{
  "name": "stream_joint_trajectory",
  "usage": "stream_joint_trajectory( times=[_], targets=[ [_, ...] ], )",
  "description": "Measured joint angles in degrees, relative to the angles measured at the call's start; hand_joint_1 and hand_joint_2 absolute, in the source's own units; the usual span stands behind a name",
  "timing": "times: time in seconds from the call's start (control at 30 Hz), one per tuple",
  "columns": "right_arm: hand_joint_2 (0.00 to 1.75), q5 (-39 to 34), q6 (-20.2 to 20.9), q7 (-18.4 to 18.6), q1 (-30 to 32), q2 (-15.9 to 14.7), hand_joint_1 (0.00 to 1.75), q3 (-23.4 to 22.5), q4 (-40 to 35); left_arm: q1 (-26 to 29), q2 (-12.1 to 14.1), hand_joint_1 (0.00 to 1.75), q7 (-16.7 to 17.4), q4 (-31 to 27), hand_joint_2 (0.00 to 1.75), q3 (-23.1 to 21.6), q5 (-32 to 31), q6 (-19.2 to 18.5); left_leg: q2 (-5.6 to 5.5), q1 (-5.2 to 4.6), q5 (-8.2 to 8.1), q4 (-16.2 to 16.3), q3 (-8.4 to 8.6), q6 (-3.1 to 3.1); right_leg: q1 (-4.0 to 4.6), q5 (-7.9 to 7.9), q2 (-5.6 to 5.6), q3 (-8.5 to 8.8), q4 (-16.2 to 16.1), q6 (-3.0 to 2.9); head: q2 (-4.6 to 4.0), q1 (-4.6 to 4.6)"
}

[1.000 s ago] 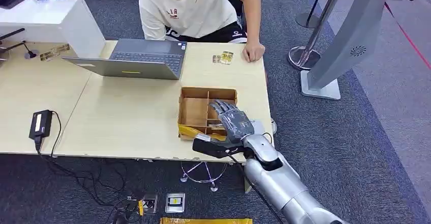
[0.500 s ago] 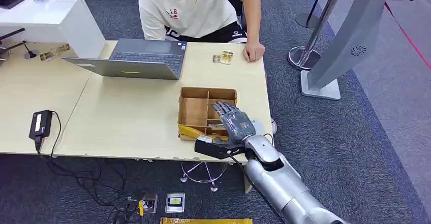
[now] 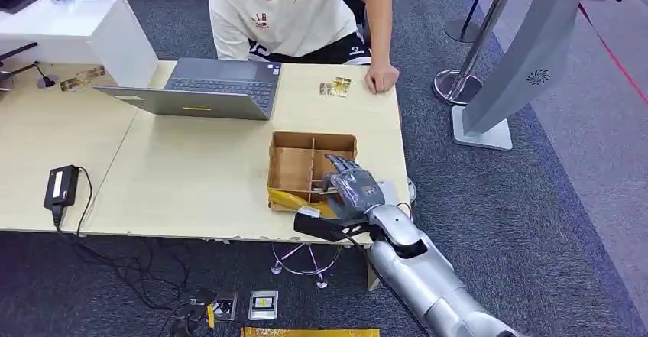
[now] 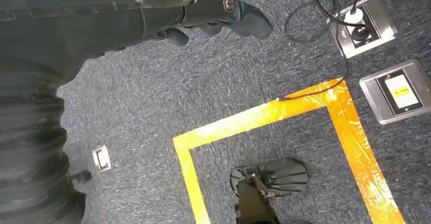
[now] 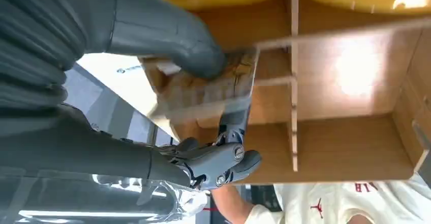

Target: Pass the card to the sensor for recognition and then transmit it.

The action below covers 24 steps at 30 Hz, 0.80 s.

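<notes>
A wooden box (image 3: 309, 137) with several compartments stands near the table's front right edge. My right hand (image 3: 353, 189) reaches down into its near right compartment. In the right wrist view the thick thumb (image 5: 167, 36) presses on a gold-patterned card (image 5: 216, 93), and a darker finger (image 5: 235, 120) lies against the card's other side, so the card is pinched and tilted up from the box floor (image 5: 350, 71). The grey sensor stand (image 3: 535, 54) rises on the floor to the right of the table. My left hand (image 4: 218, 10) hangs over the carpet, holding nothing.
A person (image 3: 294, 8) sits at the table's far side, one hand (image 3: 380, 77) resting beside two small cards (image 3: 335, 87). A laptop (image 3: 206, 89) stands left of the box. A black power brick (image 3: 61, 186) lies at the left. Stanchion posts (image 3: 489, 24) stand by the sensor.
My right hand has sunk deeper into the box's near right compartment and its fingers have closed in around the card. The person and the table things have not moved.
</notes>
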Motion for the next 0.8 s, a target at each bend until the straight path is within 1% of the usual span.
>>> stream_joint_trajectory(
  times=[0.03, 0.07, 0.13, 0.23, 0.4, 0.53, 0.57, 0.6, 0.63, 0.67, 0.7, 0.8],
  targets=[
    [1.75, 0.0, 0.0, 0.0, 0.0, 0.0, 1.55, 0.0, 0.0, 0.0, 0.1, 0.0, 0.0, 0.0, 1.75, 0.0, 0.0, 0.0, 0.0, 0.0, 0.0, 0.0, 0.0, 0.0, 0.0, 0.0, 0.0, 0.0, 0.0, 0.0, 0.0, 0.02],
    [1.75, 0.1, 0.0, -0.1, 0.0, 0.0, 1.59, 0.0, 0.0, 0.1, 0.1, 0.0, 0.0, 0.0, 1.75, 0.0, 0.1, 0.0, 0.0, 0.0, 0.0, 0.0, 0.0, 0.0, 0.0, 0.0, 0.0, 0.01, 0.0, 0.0, -0.02, 0.02],
    [1.75, 0.2, 0.0, -0.2, 0.0, 0.1, 1.55, 0.0, 0.3, 0.2, 0.2, 0.0, 0.0, 0.0, 1.75, 0.1, 0.3, 0.0, 0.0, 0.0, 0.0, 0.0, 0.0, 0.0, 0.0, 0.0, 0.01, 0.0, 0.0, 0.0, -0.02, 0.02],
    [1.75, 0.3, 0.1, -0.4, 0.0, 0.2, 1.55, 0.0, 0.3, 0.4, 0.3, 0.0, -0.1, 0.0, 1.75, 0.1, 0.6, 0.0, 0.0, 0.0, 0.0, 0.0, 0.0, 0.0, 0.0, 0.0, 0.01, 0.0, 0.0, 0.0, -0.02, 0.02],
    [1.75, 0.4, 0.2, -0.6, 0.0, 0.5, 1.57, 0.0, 0.5, 0.7, 0.3, 0.0, -0.2, 0.0, 1.75, 0.6, 0.8, 0.0, 0.0, 0.0, 0.0, 0.0, 0.0, 0.0, 0.0, 0.0, 0.01, 0.0, 0.0, 0.0, -0.02, 0.02],
    [1.75, 0.4, 0.1, -0.7, 0.0, 0.7, 1.62, -0.3, 0.7, 0.8, 0.3, 0.0, -0.2, 0.0, 1.75, 1.0, 0.8, 0.0, 0.0, 0.0, 0.0, 0.0, 0.0, 0.0, 0.0, 0.0, 0.01, 0.0, 0.0, 0.0, 0.0, 0.02],
    [1.75, 0.4, 0.1, -0.7, 0.0, 0.8, 1.61, -0.3, 0.8, 0.8, 0.3, 0.0, -0.2, 0.0, 1.75, 1.0, 0.8, 0.0, 0.0, 0.0, 0.0, 0.0, 0.01, 0.0, 0.0, 0.0, 0.01, 0.0, 0.0, 0.0, -0.02, 0.02],
    [1.75, 0.4, 0.1, -0.7, 0.0, 0.8, 1.62, -0.3, 0.8, 0.8, 0.3, 0.0, -0.2, 0.0, 1.75, 1.0, 0.8, 0.0, 0.0, 0.0, 0.0, 0.0, 0.01, 0.0, 0.0, 0.0, 0.01, 0.0, 0.0, 0.0, -0.02, 0.02],
    [1.75, 0.4, 0.1, -0.7, 0.0, 0.8, 1.68, -0.3, 0.8, 0.8, 0.3, 0.0, -0.2, 0.0, 1.75, 1.0, 0.8, 0.0, 0.0, 0.0, 0.0, 0.0, 0.01, 0.0, 0.0, 0.0, 0.01, 0.0, 0.0, 0.0, -0.02, 0.02],
    [1.75, 0.5, 0.0, -0.7, 0.0, 0.8, 1.68, -0.3, 0.8, 0.8, 0.3, 0.0, -0.2, 0.0, 1.75, 1.0, 0.8, 0.0, 0.0, 0.0, 0.0, 0.0, 0.01, 0.0, 0.0, 0.0, 0.01, 0.0, 0.0, 0.0, -0.02, 0.02],
    [1.75, 0.5, 0.0, -0.7, 0.0, 0.8, 1.75, -0.3, 0.8, 0.8, 0.3, 0.0, -0.2, 0.0, 1.75, 1.0, 0.8, 0.0, 0.0, 0.0, 0.0, 0.0, 0.01, 0.0, 0.0, 0.0, 0.01, 0.0, 0.0, 0.0, -0.02, 0.02],
    [1.75, 0.5, -0.6, -0.7, 0.0, 0.8, 1.75, -0.4, 0.8, 0.8, 0.4, 0.0, -0.2, 0.0, 1.75, 1.0, 0.5, 0.0, 0.0, 0.0, 0.0, 0.0, 0.01, 0.0, 0.0, 0.0, 0.01, 0.0, 0.0, 0.0, 0.0, 0.02]
  ],
)
